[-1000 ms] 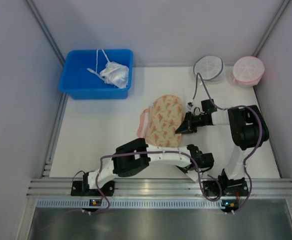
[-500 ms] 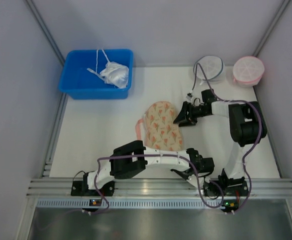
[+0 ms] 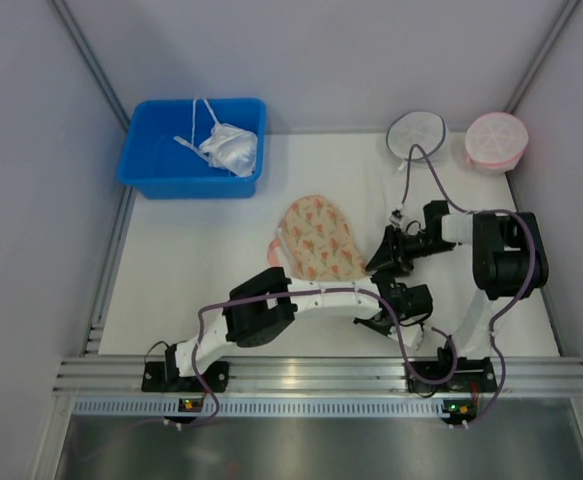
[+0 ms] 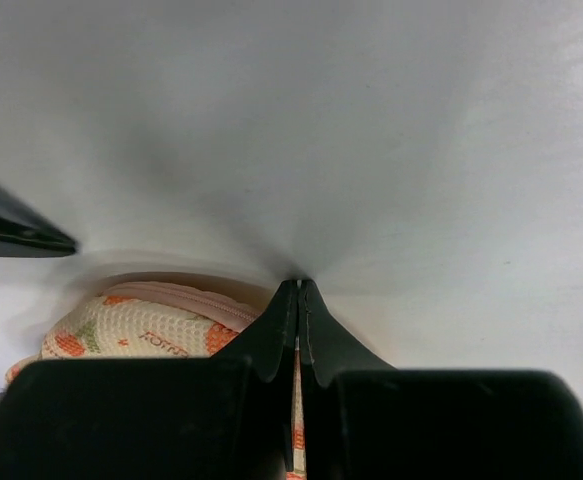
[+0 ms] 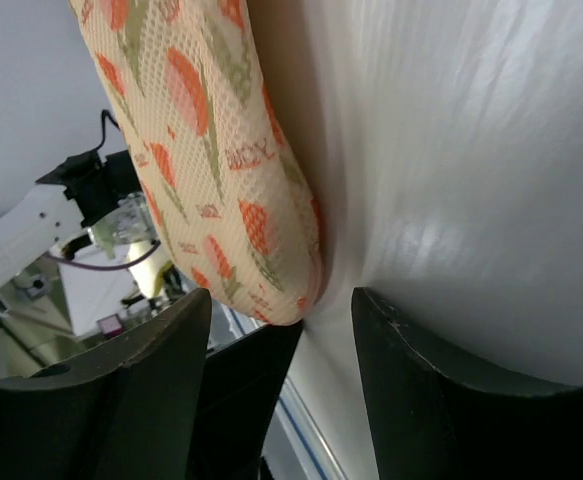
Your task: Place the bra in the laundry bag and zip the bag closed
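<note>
**Right jaws apart at bag end; left fingers pressed together**

Right gripper (image 5: 283, 300): two matte black fingers standing apart, clamping nothing. The rounded end of the laundry bag (image 5: 211, 170) sits just off the fingertips, closer to one finger; contact not clear. Bag skin is fine peach mesh with an orange floral print and green leaves.

Left gripper (image 4: 299, 288): black wedge-shaped fingers closed tip to tip. A sliver of printed mesh shows in the slit lower down; cannot tell if it is pinched. The bag's pink zipper rim runs just beside these fingers.

Overhead: the bag lies flat near the middle of the smooth white table (image 3: 191, 270), outline rounded, with both grippers at its end nearer the right arm.

Far left, a blue plastic bin (image 3: 141, 165) holds a crumpled white bra (image 3: 229, 148) with string straps. Far right, a round white mesh pouch (image 3: 416, 133) with a dark rim stands beside a round pink mesh pouch (image 3: 496, 138).
</note>
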